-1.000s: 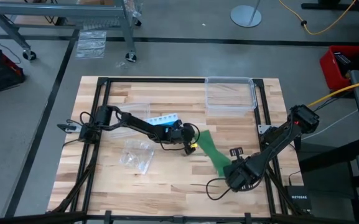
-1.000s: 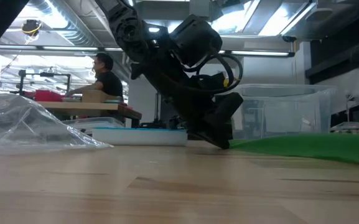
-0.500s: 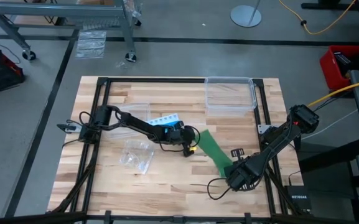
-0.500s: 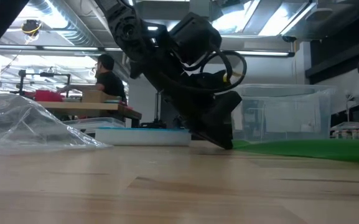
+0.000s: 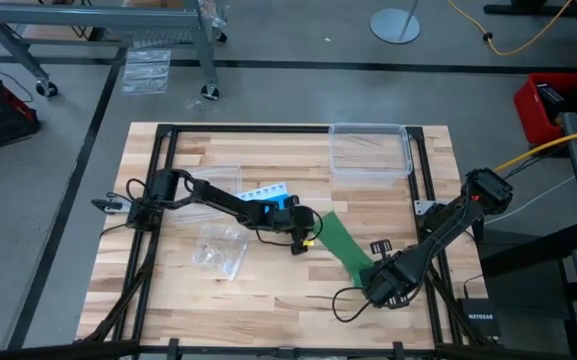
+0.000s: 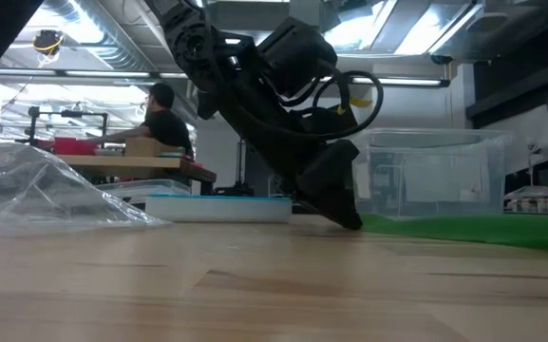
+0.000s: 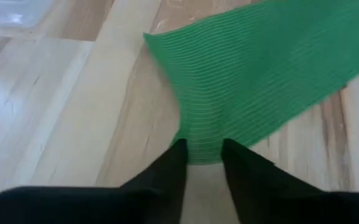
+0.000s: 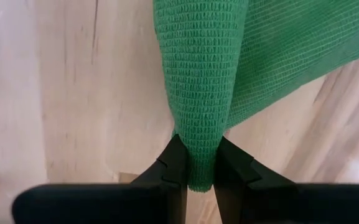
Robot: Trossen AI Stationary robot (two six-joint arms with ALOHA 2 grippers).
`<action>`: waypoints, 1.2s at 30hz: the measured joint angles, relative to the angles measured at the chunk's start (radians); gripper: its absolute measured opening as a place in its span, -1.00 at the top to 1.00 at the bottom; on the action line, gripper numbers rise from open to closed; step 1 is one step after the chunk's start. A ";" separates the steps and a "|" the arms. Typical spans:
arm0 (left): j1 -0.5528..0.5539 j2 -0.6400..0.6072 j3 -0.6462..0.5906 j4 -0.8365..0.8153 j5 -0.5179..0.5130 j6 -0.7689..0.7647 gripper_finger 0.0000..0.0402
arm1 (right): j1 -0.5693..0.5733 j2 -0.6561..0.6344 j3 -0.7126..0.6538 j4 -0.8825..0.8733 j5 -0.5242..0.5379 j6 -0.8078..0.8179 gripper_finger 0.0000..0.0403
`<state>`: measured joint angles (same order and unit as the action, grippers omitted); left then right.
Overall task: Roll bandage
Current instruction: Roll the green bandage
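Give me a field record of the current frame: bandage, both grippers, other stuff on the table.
bandage: green strip lying flat on the table, running diagonally between the two arms
left gripper: at the strip's upper end, fingers astride the fabric edge with a gap; open
right gripper: at the strip's lower end, shut on a bunched fold of the bandage
pill organizer: blue and white, beside the left arm
plastic bag: clear, on the left half of the table
clear box: at the table's far edge
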<state>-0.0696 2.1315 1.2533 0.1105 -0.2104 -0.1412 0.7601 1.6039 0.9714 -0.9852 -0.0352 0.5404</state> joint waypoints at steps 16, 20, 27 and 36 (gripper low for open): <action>-0.056 0.000 0.001 0.271 0.033 0.033 0.24 | 0.000 0.000 0.000 0.045 -0.028 -0.078 0.74; -0.078 0.000 0.001 0.353 0.036 0.111 0.24 | 0.000 0.000 0.000 0.054 -0.026 -0.085 0.74; -0.081 -0.001 0.009 0.413 0.054 0.173 0.24 | 0.000 0.000 0.000 0.105 0.000 -0.109 0.74; -0.093 0.075 0.102 0.403 0.134 0.254 0.24 | -0.001 0.000 0.000 0.101 0.085 -0.190 0.74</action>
<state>-0.1621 2.2065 1.3555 0.5131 -0.0766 0.1132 0.7589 1.6039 0.9714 -0.8837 0.0500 0.3508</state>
